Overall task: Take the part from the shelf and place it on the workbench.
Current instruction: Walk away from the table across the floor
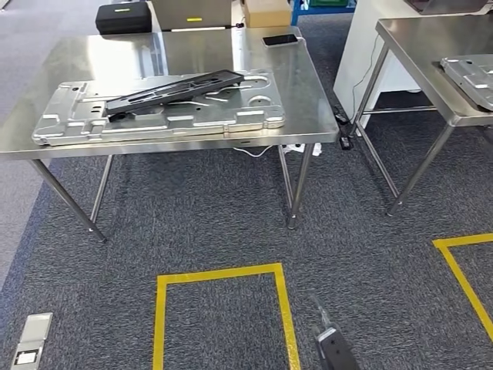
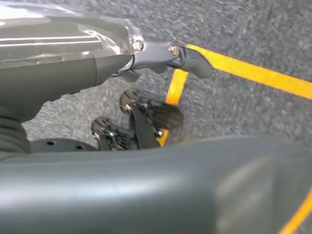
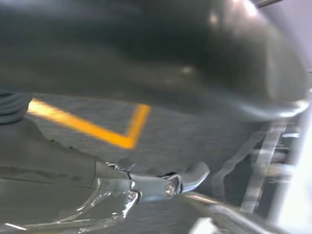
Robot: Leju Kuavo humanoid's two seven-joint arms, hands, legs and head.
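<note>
Across the grey carpet: two steel desks stand side by side, well apart.
Desks: two. The near desk [image 1: 302, 92] fills the upper left of the head view; a second desk [image 1: 407, 35] enters at the upper right edge.
Plates: two pressed silver metal plates. One plate [image 1: 174, 116] lies flat along the front edge of the near desk; part of a second plate [image 1: 471, 73] lies on the other desk.
Part: one long black part [image 1: 174, 89] lies slanted on top of the first plate, touching it.
Phone: one dark phone [image 1: 280, 39] lies at the back right corner of the near desk.
Behind the desk: one black case [image 1: 123, 17] and one cardboard box [image 1: 266, 11].
Floor: speckled grey carpet [image 1: 221, 208]; two yellow tape squares, one [image 1: 221, 274] straight ahead, one [image 1: 459, 258] at the right edge. A small silver floor box [image 1: 31, 339] sits at the lower left. White cables lie under the near desk.
Writing: none readable.
Left hand: the left hand [image 2: 154, 87] hangs over the carpet and tape; its fingers [image 2: 147, 119] are spread and hold nothing.
Right hand: the right hand [image 3: 162, 183] hangs low over the floor; the picture is blurred and whether its fingers hold anything cannot be told.
</note>
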